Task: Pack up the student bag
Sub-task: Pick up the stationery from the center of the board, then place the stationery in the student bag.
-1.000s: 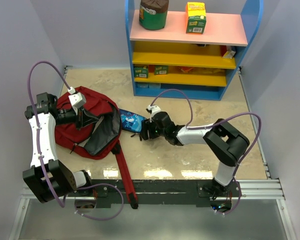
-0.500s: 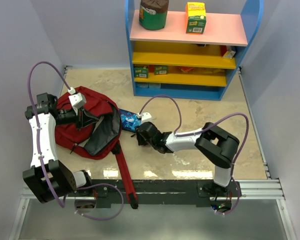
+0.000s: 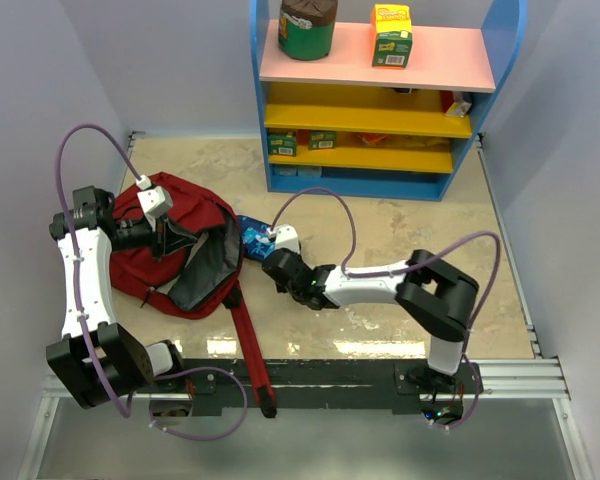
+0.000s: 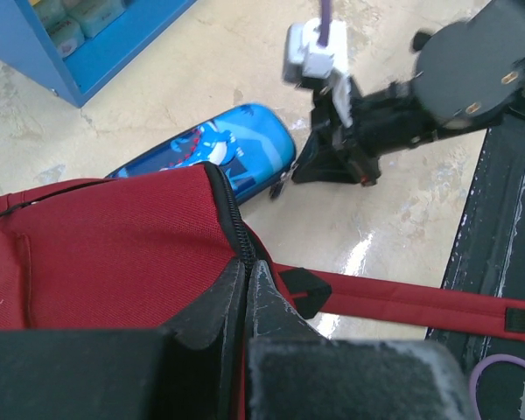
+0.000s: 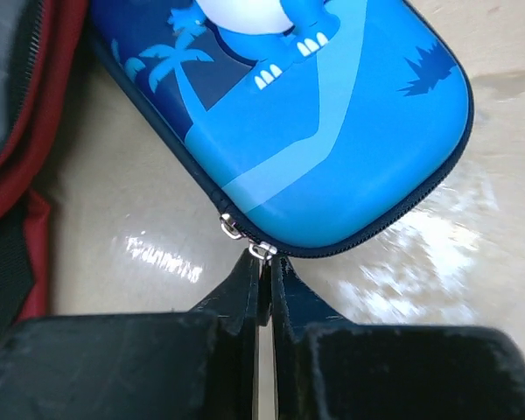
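Bag [image 3: 140, 270] pinched at its rim, case [image 3: 252, 238] beside it
Top: the bag lies at left, soft and floppy, probably best taken by rim or strap. Left wrist: left gripper [image 4: 246, 265] clamps its zip rim; inside hidden. Right wrist: right gripper [image 5: 264, 273] clenched at the case's zip pull [image 5: 262, 252]; whether caught, unclear.

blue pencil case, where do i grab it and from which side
Probably grip the blue pencil case at its free rounded end, across the short width, from the side of the right arm: it lies flat, its other end against the student bag.
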Available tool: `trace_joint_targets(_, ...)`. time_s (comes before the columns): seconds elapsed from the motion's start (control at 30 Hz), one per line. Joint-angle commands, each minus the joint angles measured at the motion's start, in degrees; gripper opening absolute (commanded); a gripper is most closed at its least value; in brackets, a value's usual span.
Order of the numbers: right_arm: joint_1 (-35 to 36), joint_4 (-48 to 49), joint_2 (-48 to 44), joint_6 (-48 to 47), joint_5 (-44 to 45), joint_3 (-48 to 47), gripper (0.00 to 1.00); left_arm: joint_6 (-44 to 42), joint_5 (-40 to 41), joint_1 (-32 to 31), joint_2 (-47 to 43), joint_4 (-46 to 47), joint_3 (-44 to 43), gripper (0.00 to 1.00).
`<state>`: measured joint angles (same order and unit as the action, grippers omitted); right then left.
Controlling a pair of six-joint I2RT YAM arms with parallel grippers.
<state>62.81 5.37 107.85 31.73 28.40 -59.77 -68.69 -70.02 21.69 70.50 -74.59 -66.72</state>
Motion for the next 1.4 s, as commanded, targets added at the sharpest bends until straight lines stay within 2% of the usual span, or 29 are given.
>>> trace_joint_targets(0.0,0.48,-6.58,-15.09,-0.16,7.98,-0.79,0.00,-0.93,-4.77,-0.07,-1.59,-0.74,-1.22,0.00)
trace_joint_targets(0.1,0.56,-10.18,-21.52,-1.92,7.55,-3.59,0.00,-0.84,-5.65,0.02,-0.98,-0.74,-1.40,0.00)
trace_joint_targets(0.3,3.28,-15.71,-24.53,-4.39,2.36,-11.76,0.00,-1.01,-6.71,-0.07,-0.63,-0.74,-1.66,0.00)
trace_joint_targets(0.53,7.07,-11.53,-26.03,-5.00,-3.26,-13.36,0.00,-0.75,-6.80,0.02,-0.36,-0.74,-2.10,0.00)
trace_joint_targets(0.77,7.51,-13.37,-19.97,-6.59,-9.94,-16.52,0.00,-0.40,-6.80,-0.07,-0.36,-0.74,-3.07,0.00)
trace_joint_targets(1.1,7.16,-1.61,-10.31,-7.99,-23.47,-15.55,0.00,-0.57,-6.97,-0.07,-0.19,-0.74,-2.98,0.00)
trace_joint_targets(1.23,4.96,4.47,-5.92,-7.47,-31.55,-15.90,0.00,-0.31,-6.80,0.02,-0.28,-0.74,-2.98,0.00)
trace_joint_targets(1.27,3.39,6.57,-4.51,-7.21,-35.92,-16.08,0.00,-0.40,-6.71,0.02,-0.36,-0.82,-2.89,0.00)
trace_joint_targets(1.37,-1.10,6.50,1.91,-6.59,-42.19,-19.06,0.00,-0.48,-6.80,0.02,-0.36,-0.74,-2.89,0.00)
